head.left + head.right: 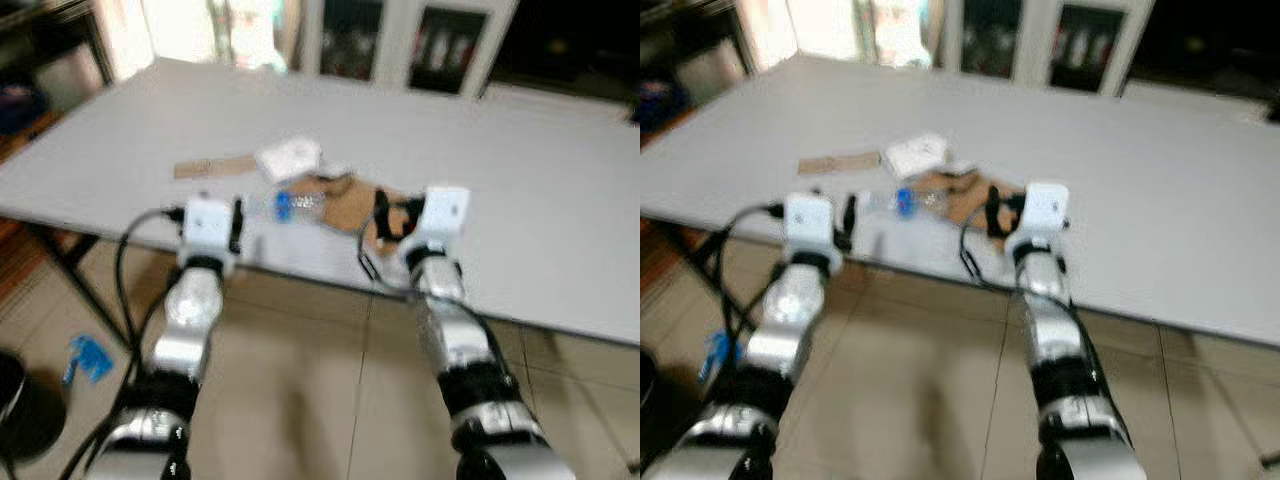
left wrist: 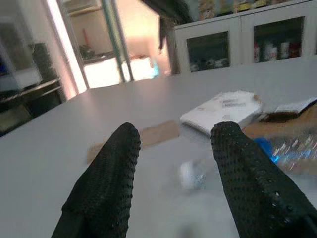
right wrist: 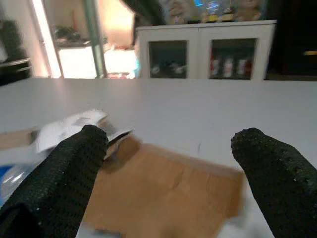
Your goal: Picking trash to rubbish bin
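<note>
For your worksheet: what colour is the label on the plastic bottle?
Blue. The bottle label shows best in the left eye view.

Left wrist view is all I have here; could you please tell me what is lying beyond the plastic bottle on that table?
Observer: A flat brown cardboard piece lies there, before the right gripper.
Operator: Thank you. Is that gripper open?
Observer: Yes, its fingers stand wide apart over the cardboard.
Operator: And is a bin anywhere nearby?
Observer: A dark round container stands on the floor to the robot's left, below the table.
</note>
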Robot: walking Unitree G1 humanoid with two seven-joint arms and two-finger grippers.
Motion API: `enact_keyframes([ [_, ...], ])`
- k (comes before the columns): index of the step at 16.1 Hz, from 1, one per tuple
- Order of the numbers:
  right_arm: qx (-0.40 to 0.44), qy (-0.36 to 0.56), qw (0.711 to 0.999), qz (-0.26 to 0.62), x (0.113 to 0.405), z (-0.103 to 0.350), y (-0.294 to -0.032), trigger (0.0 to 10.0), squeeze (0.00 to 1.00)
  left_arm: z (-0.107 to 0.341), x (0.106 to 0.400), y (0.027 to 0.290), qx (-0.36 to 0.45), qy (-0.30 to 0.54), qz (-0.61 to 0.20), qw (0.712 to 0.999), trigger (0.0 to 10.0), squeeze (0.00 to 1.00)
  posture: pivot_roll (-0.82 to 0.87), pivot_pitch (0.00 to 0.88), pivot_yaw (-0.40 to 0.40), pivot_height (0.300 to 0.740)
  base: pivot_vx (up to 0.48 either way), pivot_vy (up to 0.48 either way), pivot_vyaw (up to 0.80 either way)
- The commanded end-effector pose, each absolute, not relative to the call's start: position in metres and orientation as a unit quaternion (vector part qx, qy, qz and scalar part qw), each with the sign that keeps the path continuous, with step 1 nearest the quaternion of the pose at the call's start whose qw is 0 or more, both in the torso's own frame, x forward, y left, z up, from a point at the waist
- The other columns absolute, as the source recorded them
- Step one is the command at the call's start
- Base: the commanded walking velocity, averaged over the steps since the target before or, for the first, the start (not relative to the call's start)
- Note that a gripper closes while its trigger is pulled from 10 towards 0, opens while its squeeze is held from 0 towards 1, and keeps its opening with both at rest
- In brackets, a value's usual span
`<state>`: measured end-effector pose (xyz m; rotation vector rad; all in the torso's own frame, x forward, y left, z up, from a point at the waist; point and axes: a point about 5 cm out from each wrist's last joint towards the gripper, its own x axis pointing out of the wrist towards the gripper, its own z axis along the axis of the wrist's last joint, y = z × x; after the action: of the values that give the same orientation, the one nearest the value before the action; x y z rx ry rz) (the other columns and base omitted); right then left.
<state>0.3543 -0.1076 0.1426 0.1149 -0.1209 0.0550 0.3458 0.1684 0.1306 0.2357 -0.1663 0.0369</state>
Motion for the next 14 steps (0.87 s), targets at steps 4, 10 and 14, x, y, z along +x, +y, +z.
enact_keyframes([
  [4, 0.064, -0.065, 0.996, 0.016, 0.356, 0.144, -0.114, 10.0, 0.00, 0.137, 0.349, 0.161, 0.118, -0.091, 0.013, 0.989, 10.0, 0.00, 0.00, 0.056, -0.044, 0.740, 0.358, 0.000, -0.20],
  [10, 0.064, -0.063, 0.996, 0.019, 0.356, 0.144, -0.113, 10.0, 0.00, 0.140, 0.349, 0.160, 0.118, -0.095, 0.011, 0.988, 10.0, 0.00, 0.00, 0.057, -0.045, 0.740, 0.371, 0.000, 0.00],
  [14, 0.065, -0.063, 0.996, 0.023, 0.356, 0.144, -0.111, 10.0, 0.00, 0.145, 0.351, 0.158, 0.119, -0.103, 0.006, 0.988, 10.0, 0.00, 0.00, 0.061, -0.046, 0.740, 0.378, 0.000, 0.00],
])
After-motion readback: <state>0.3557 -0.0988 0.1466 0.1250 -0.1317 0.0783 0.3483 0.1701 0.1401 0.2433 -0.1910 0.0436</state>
